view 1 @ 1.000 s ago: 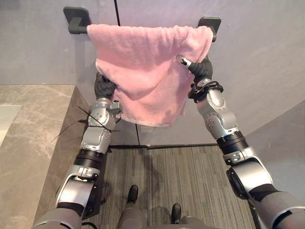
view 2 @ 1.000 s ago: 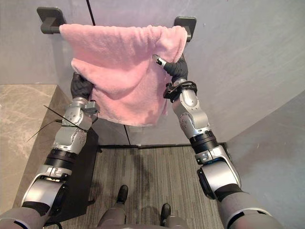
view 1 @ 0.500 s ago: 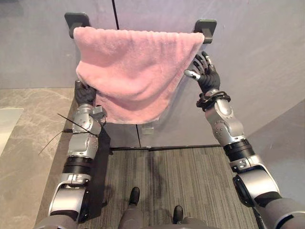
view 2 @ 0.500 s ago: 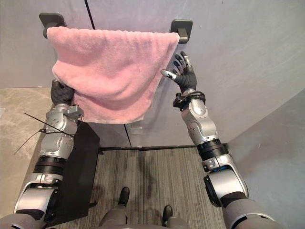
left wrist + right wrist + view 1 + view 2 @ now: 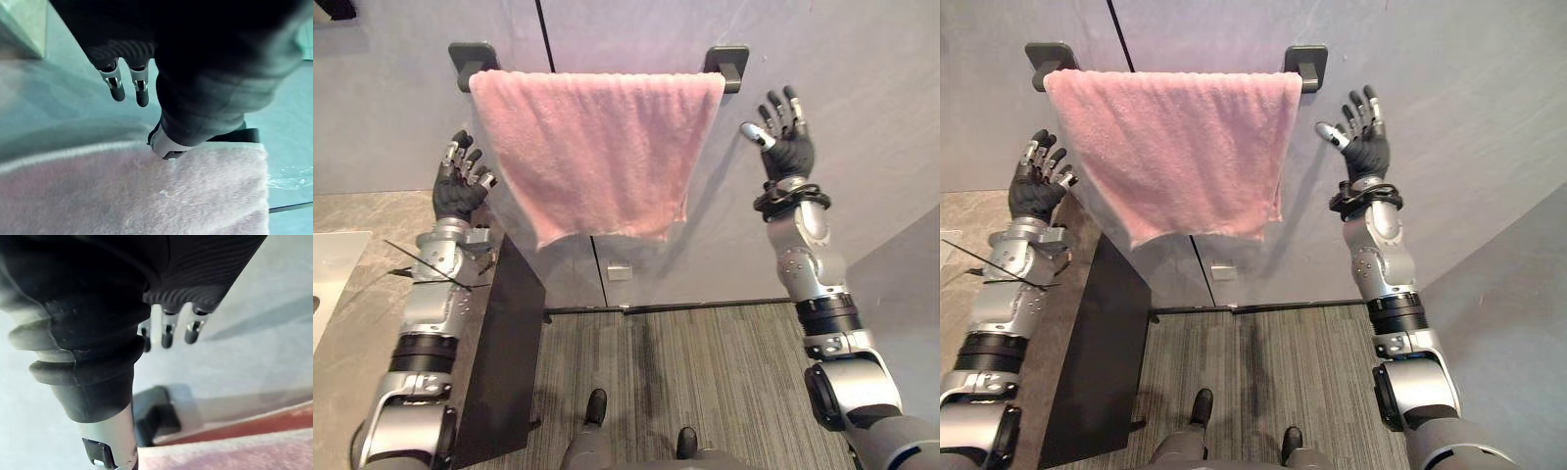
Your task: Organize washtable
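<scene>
Grey wall (image 5: 881, 59) with dark vertical seam (image 5: 544, 39); small plate (image 5: 620, 270) low on wall; striped carpet (image 5: 705, 372) below

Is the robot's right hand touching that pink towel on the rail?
Apart. The right eye view shows the right hand open beside the towel, with bare wall between them.

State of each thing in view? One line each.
pink towel: draped over the rail, hanging spread out, touched by neither hand.
towel rail: bar covered by the towel, both end brackets showing.
left hand: open, fingers spread, raised beside the towel's left edge, apart from it.
right hand: open, fingers spread, raised to the right of the towel, apart from it.
</scene>
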